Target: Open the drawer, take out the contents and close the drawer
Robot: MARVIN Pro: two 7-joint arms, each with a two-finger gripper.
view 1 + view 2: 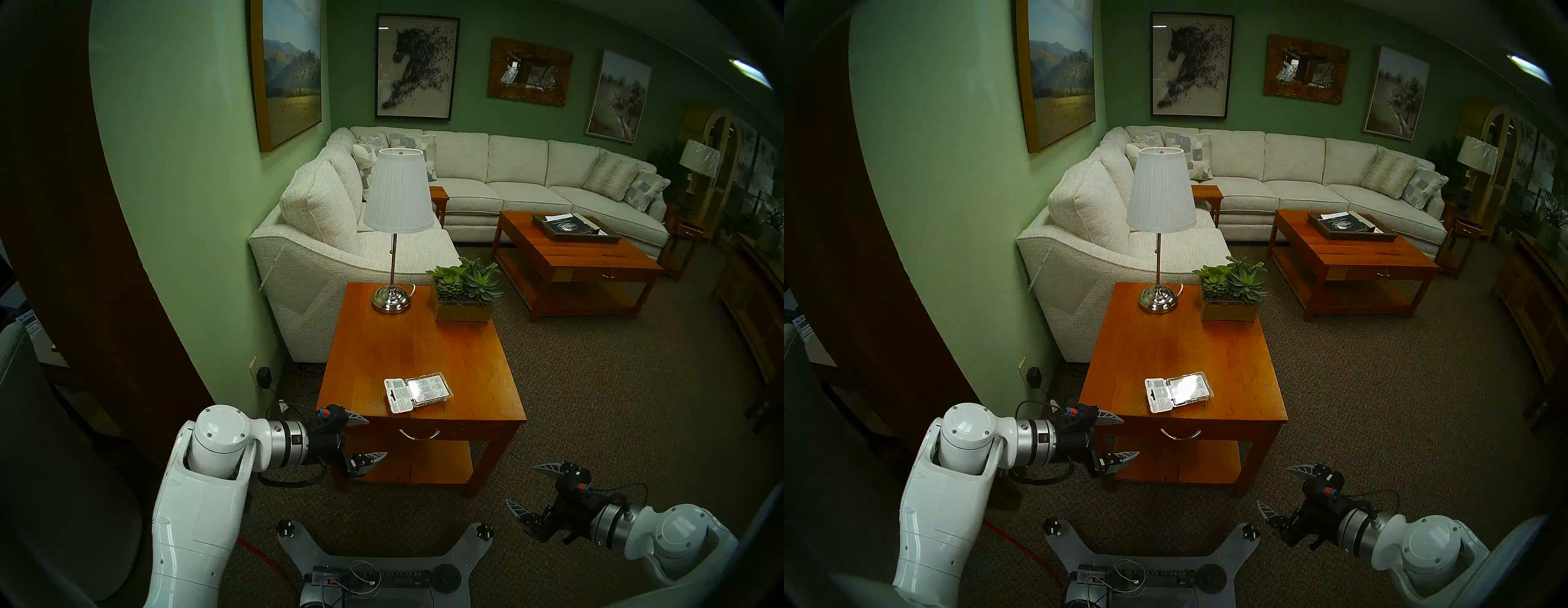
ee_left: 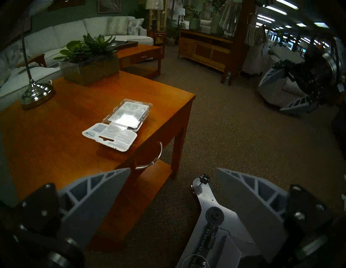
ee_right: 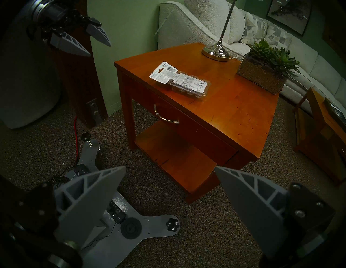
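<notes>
While the blister pack (image 1: 419, 392) lies on the tabletop at frame centre, long axis left-right, above the shut drawer (image 1: 428, 434), the wide-spread left gripper (image 1: 367, 438) sits nearer than the wide-spread right gripper (image 1: 527, 484)

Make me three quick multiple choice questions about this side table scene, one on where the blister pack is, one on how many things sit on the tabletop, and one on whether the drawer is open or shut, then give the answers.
1. Where is the blister pack?
A. In the drawer
B. On the tabletop near the front edge
C. On the lower shelf

2. How many things sit on the side table top?
A. One
B. Two
C. Three

3. What state is the drawer in?
A. Shut
B. Pulled fully out
C. Removed

Answers:
1 B, it lies flat above the drawer's handle.
2 C, the lamp, the succulent planter and the pack.
3 A, its front sits flush under the tabletop, and both the left gripper and the right gripper hang open away from it.
</notes>
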